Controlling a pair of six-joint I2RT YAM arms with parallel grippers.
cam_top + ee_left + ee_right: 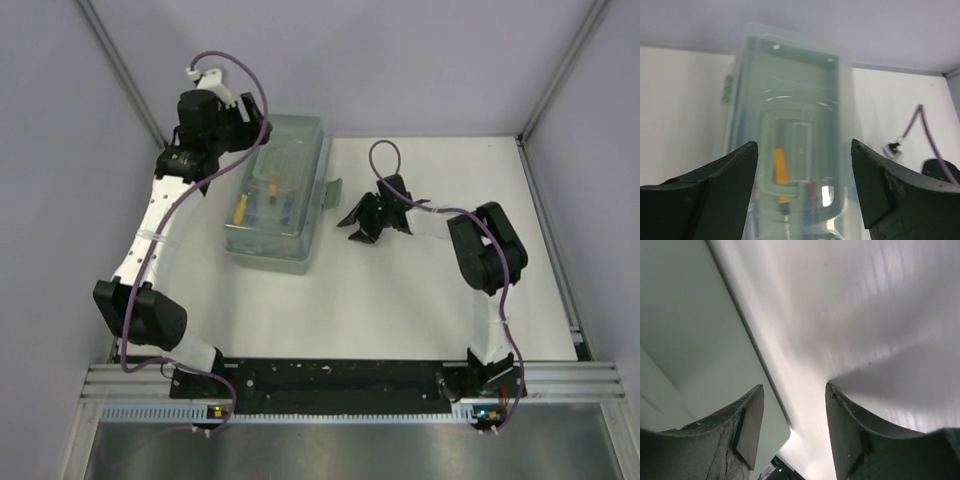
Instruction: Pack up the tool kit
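Note:
The pale sage-green toolbox (277,195) lies on the white table with its translucent lid shut; yellow and red tool handles show through the lid. My left gripper (262,133) hovers open over the box's far end. In the left wrist view its jaws stand wide apart and empty above the lid handle (787,155), with a yellow tool (781,167) under it. My right gripper (358,224) is open and empty, low on the table beside the box's right side latch (331,190). The right wrist view shows the box's green wall (695,340) next to its left finger.
Grey walls enclose the white table (430,290) on three sides. The black mounting rail (340,380) runs along the near edge. Purple cables loop over both arms; one (920,130) shows in the left wrist view.

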